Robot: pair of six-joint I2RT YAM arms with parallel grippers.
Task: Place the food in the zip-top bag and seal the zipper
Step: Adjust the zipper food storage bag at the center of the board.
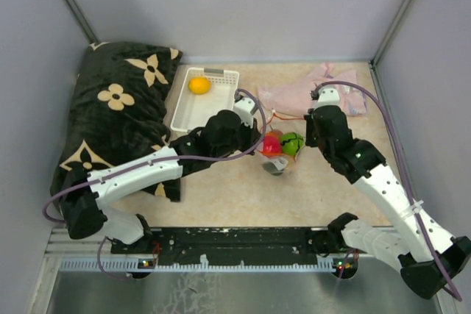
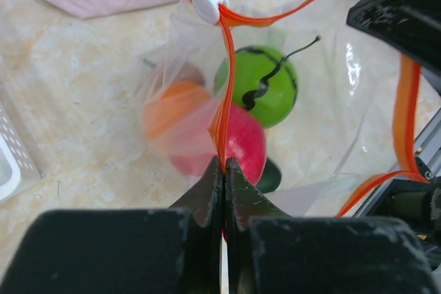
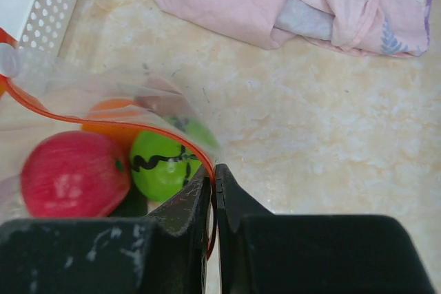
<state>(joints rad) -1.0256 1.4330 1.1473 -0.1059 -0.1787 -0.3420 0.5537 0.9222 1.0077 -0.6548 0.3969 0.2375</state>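
The clear zip-top bag (image 1: 280,154) hangs between both grippers above the table, its mouth open. Inside it I see a red fruit (image 2: 238,146), a bright green one (image 2: 265,84) with a black squiggle, an orange one (image 2: 172,108) and a dark green piece (image 2: 270,177). My left gripper (image 2: 224,163) is shut on the red-orange zipper (image 2: 222,94), near its white slider (image 2: 209,1). My right gripper (image 3: 212,170) is shut on the zipper (image 3: 41,105) at the other side. A yellow-orange fruit (image 1: 199,84) lies in the white basket (image 1: 184,112).
A pink cloth (image 1: 309,93) lies at the back right, close behind the bag. A black pillow with tan flowers (image 1: 110,115) fills the left side, against the basket. Grey walls enclose the table on three sides.
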